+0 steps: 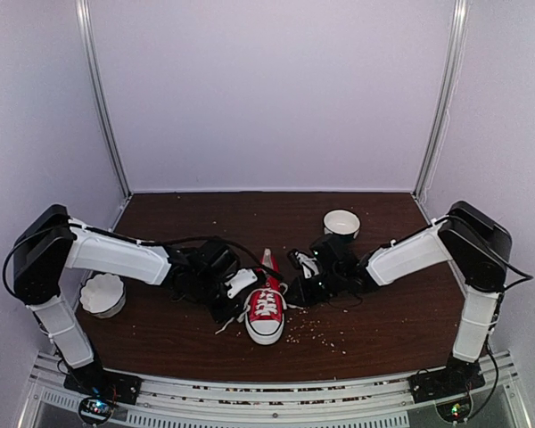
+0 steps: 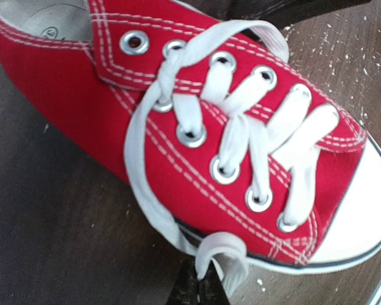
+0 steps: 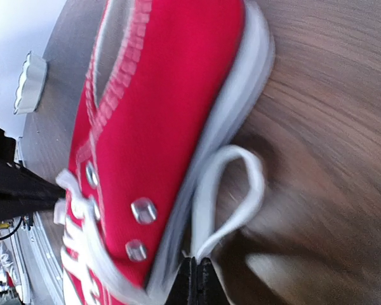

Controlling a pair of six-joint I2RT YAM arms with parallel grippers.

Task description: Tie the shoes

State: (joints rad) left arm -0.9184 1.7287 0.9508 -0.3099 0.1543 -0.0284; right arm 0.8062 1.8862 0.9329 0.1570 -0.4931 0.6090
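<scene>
The red sneaker (image 1: 266, 312) lies in the middle of the table, white toe cap toward the near edge. It also shows in the left wrist view (image 2: 197, 121) and the right wrist view (image 3: 152, 121). My left gripper (image 2: 202, 286) is shut on a folded loop of the left white lace (image 2: 219, 251) beside the sole; in the top view it sits (image 1: 234, 287) just left of the shoe. My right gripper (image 3: 197, 274) is shut on a loop of the right white lace (image 3: 232, 190) beside the sole; in the top view it sits (image 1: 301, 278) just right of the shoe.
A white fluted bowl (image 1: 102, 295) stands at the left under the left arm. A second white bowl (image 1: 341, 223) stands behind the right gripper. Pale crumbs (image 1: 325, 332) are scattered on the brown table to the right of the shoe's toe. Enclosure walls stand close on both sides.
</scene>
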